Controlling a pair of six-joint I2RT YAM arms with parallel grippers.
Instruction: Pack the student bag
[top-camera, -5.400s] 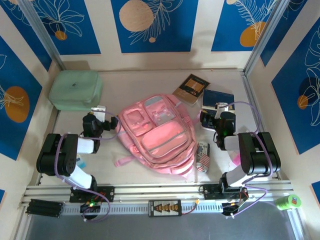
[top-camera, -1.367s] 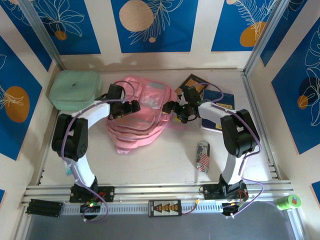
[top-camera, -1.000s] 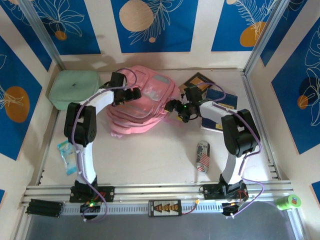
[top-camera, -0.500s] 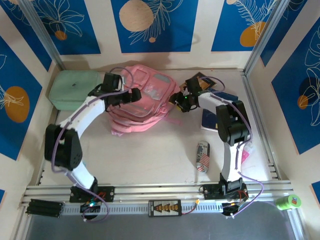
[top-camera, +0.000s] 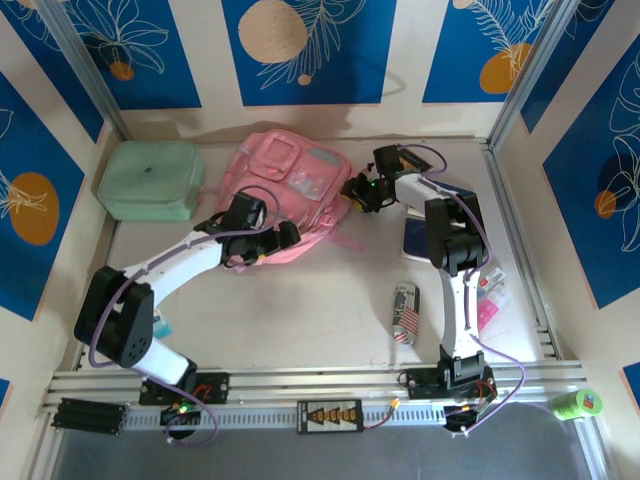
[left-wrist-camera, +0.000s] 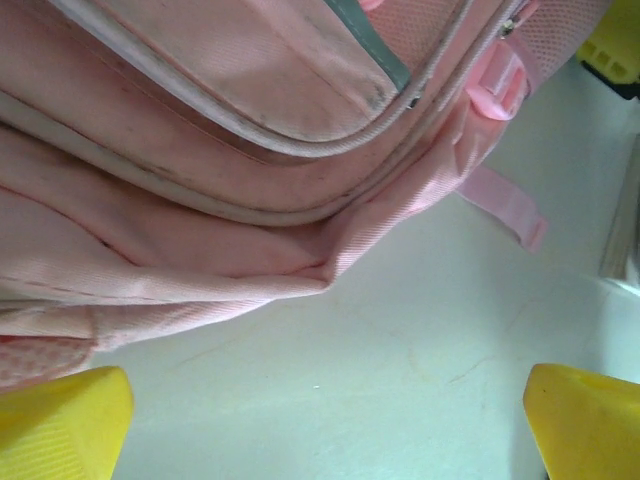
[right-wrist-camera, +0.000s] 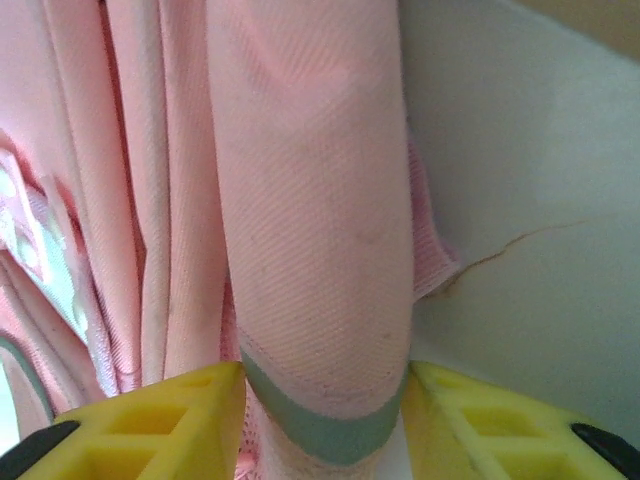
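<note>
Sitting at the far left of the surface (top-camera: 320, 300) is a mint green case (top-camera: 150, 180), flat and apart from everything else. Just right of it, at the far middle, the student bag (top-camera: 290, 185) lies bunched up, its pockets facing up and towards the far wall.

The left arm stretches across from the near left corner, and the left tool (top-camera: 278, 238) hangs at the bag's near edge. From its wrist camera the yellow fingers (left-wrist-camera: 60, 420) stand spread wide, with bare surface between them and the pink fabric just beyond; it is released and holds nothing.

At the bag's right edge the right tool (right-wrist-camera: 325, 400) is clenched on a padded strap (right-wrist-camera: 310, 200) of the bag, a yellow finger pressed to each side of the strap's grey-green trimmed end.

Further right, a dark blue book (top-camera: 414, 240) lies partly under the right arm. Nearer in, a drinks can (top-camera: 405, 312) lies on its side, with a pink packet (top-camera: 488, 300) to its right.
</note>
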